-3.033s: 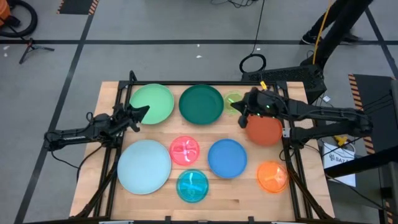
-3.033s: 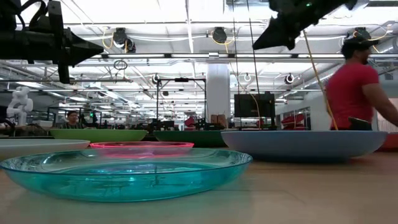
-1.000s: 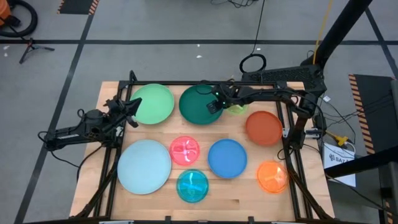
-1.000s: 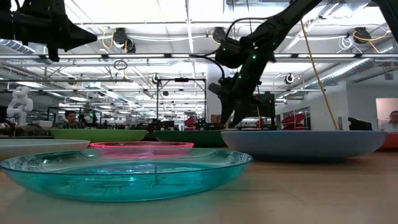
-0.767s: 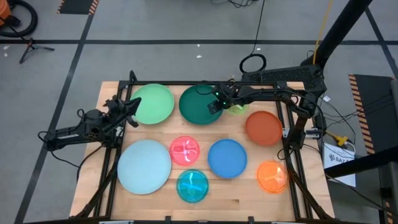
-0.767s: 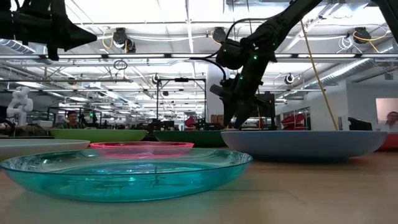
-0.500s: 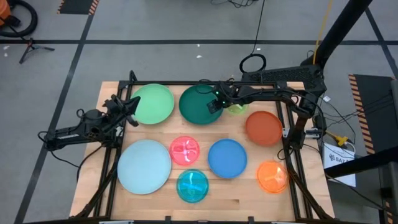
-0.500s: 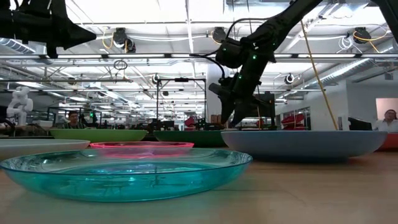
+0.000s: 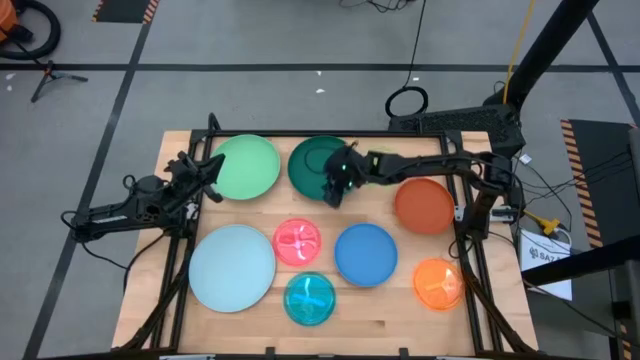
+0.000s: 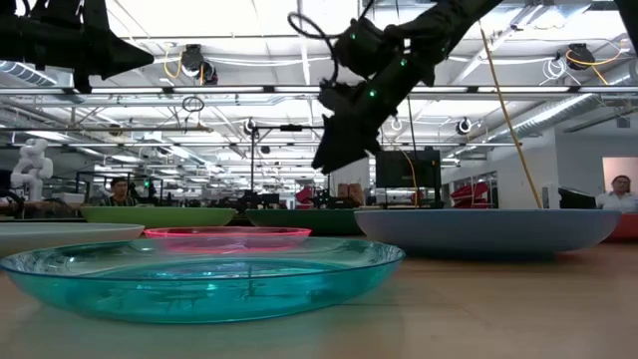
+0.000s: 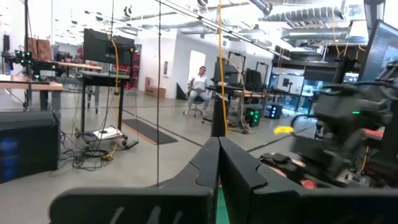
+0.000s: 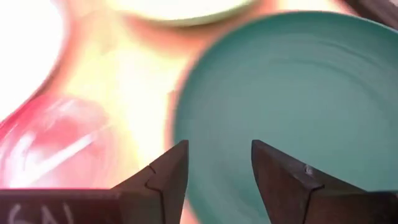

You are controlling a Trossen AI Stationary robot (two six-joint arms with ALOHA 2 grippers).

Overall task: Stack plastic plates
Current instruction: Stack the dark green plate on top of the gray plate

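Right pincer (image 9: 333,190) spread, above dark green plate (image 9: 314,165) near rim; left pincer (image 9: 212,172) pressed together.

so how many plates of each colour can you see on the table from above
green: 3 (light green plate, dark green plate, yellow-green plate)
blue: 2 (pale blue plate, blue plate)
cyan: 1 (cyan plate)
pink: 1 (pink plate)
orange: 1 (orange plate)
red-orange: 1 (red-orange plate)
total: 9 in view

Left pincer (image 11: 218,163) fingers pressed together, seated person (image 11: 198,83) far off, other arm (image 11: 348,127) alongside
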